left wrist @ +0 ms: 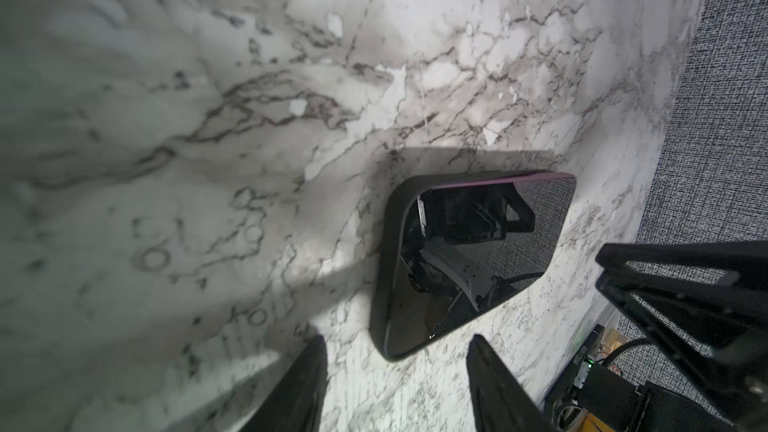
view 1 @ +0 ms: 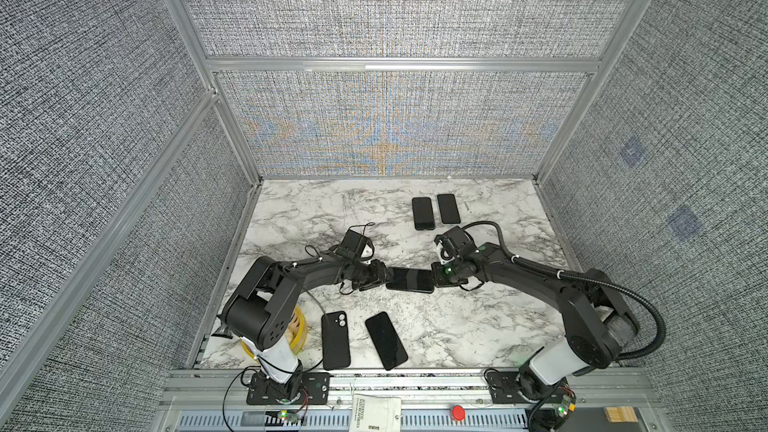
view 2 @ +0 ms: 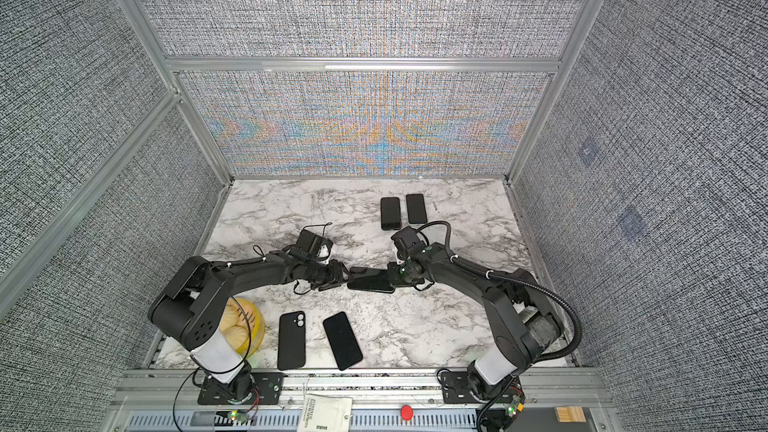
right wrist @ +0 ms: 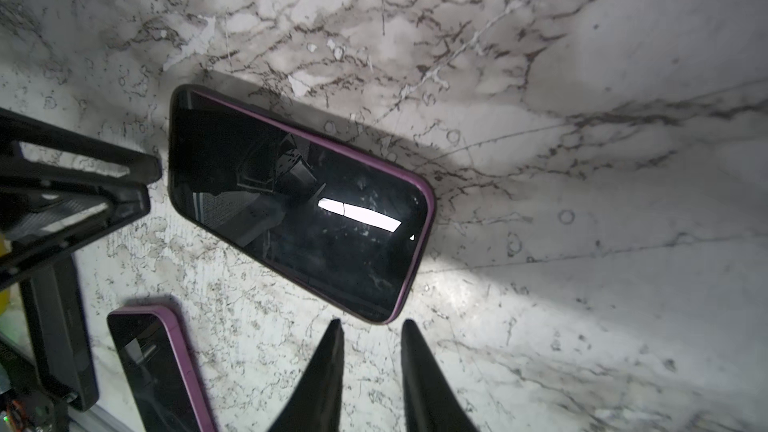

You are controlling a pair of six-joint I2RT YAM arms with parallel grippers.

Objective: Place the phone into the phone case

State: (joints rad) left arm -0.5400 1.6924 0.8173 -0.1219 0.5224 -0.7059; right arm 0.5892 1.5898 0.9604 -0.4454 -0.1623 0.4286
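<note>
The left hand (left wrist: 397, 338) is open wide. Nothing is between its fingers. The right hand (right wrist: 372, 322) is open only a little, with a small gap between its fingers, and it holds nothing too.

The phone (view 1: 410, 280) lies flat on the white marble surface (view 1: 316, 209), screen up, right between the two hands. One short end is just in front of the left hand. The other short end is just in front of the right hand.

The black phone case (left wrist: 388, 251) wraps the end by the left hand. The phone's purple edge shows along one long side and at the end by the right hand. I cannot tell if that end is pushed all the way in.

Back behind the hands, near the arms' feet, a second phone (view 1: 385, 340) lies screen up. An empty phone (view 1: 336, 340) case lies just beside it.
</note>
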